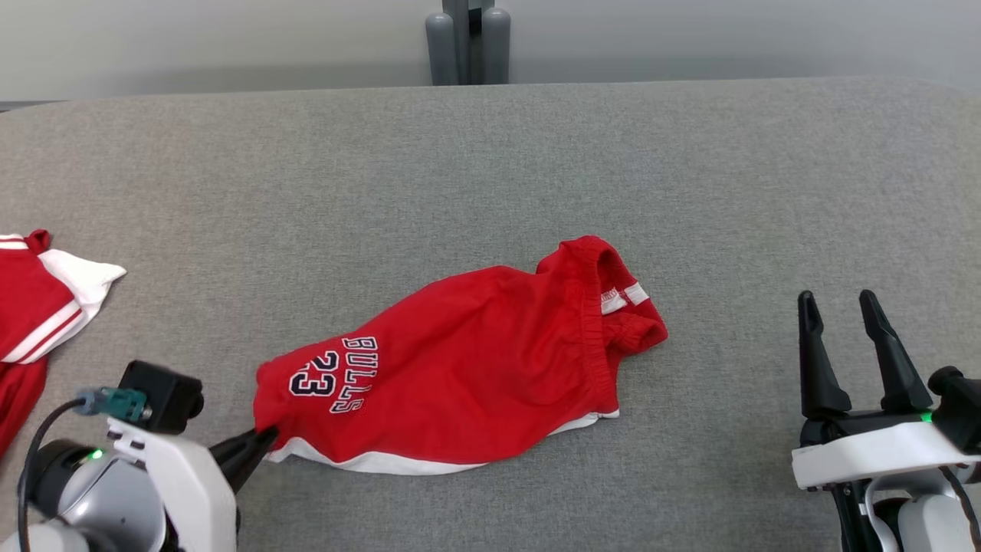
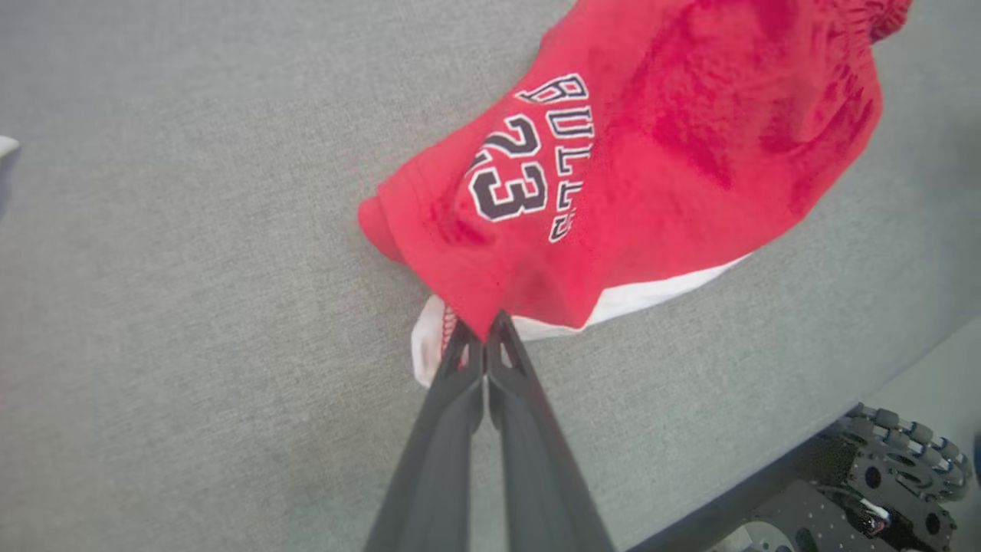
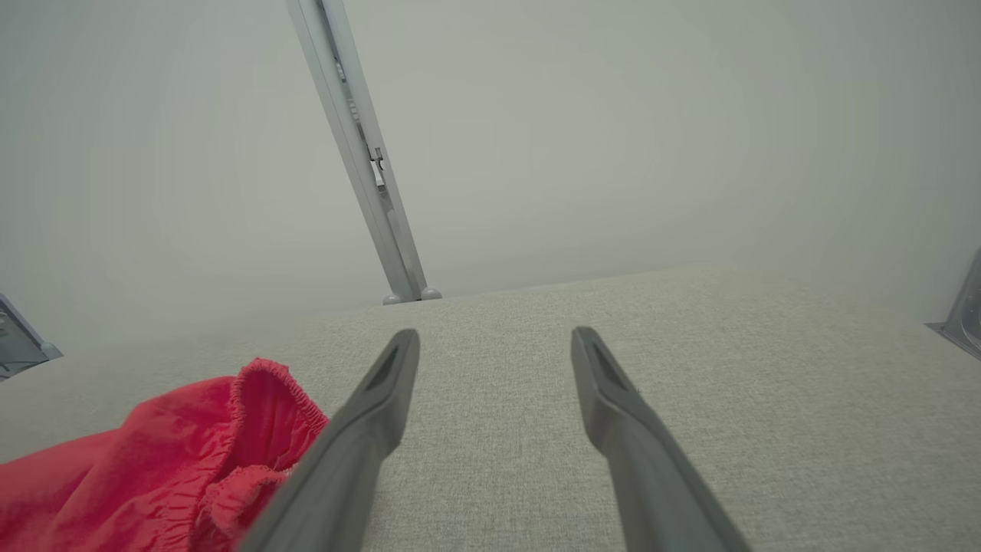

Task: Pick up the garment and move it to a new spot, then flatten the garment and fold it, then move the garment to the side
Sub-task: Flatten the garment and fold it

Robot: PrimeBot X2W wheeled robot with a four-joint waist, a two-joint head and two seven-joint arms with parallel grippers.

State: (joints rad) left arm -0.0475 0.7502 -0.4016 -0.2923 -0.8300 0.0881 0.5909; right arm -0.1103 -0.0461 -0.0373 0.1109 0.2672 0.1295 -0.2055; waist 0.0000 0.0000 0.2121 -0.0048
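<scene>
Garment [image 1: 460,376]: red shorts, middle of table [image 1: 490,153].
Left gripper [image 2: 483,326]: fingers pinching hem corner, clearest in wrist view.
Right gripper [image 1: 837,299]: fingers spread, empty.
Head view: second garment [image 1: 31,307], left edge.

The shorts [image 1: 475,360] are bearing the word "BULLS" [image 1: 359,374] in block letters outlined in dark and white, sitting near one leg hem. Next to it the number "23" [image 1: 314,373] is showing in the same lettering. Both are reading clearly in the left wrist view too. A white tag [image 1: 622,297] inside the waistband is carrying small red print, too small to read.
</scene>
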